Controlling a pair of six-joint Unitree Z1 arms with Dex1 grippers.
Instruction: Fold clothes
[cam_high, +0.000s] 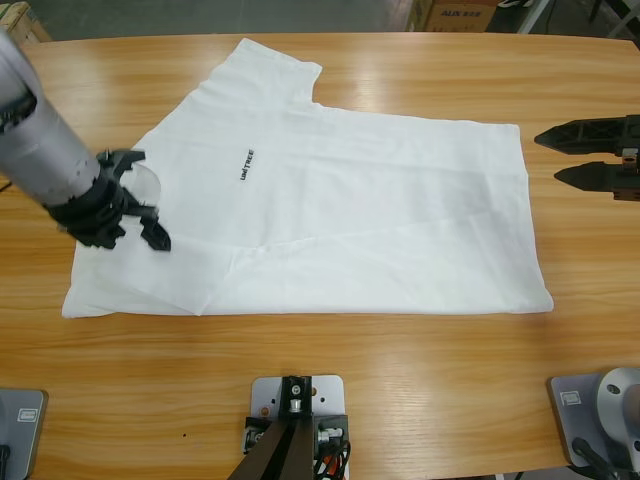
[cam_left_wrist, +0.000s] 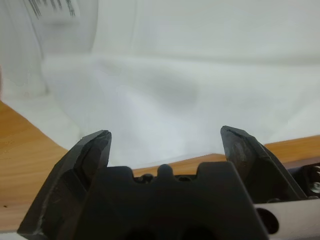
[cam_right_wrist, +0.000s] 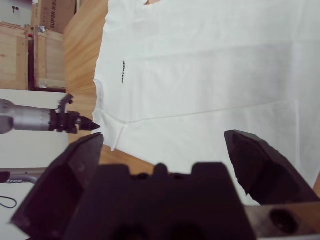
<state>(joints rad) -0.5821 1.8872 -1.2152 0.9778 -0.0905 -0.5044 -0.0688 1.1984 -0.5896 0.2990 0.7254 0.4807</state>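
T-shirt: white, short-sleeved, lying flat on the table, face up, turned sideways so the collar end points to the picture's left in the high view and the hem to the right. Small dark chest lettering is visible. One sleeve spreads toward the far edge. The near side is folded inward over the body, leaving a long crease along the lower part. Fabric mostly smooth, with light wrinkles. The neck label shows in the left wrist view.
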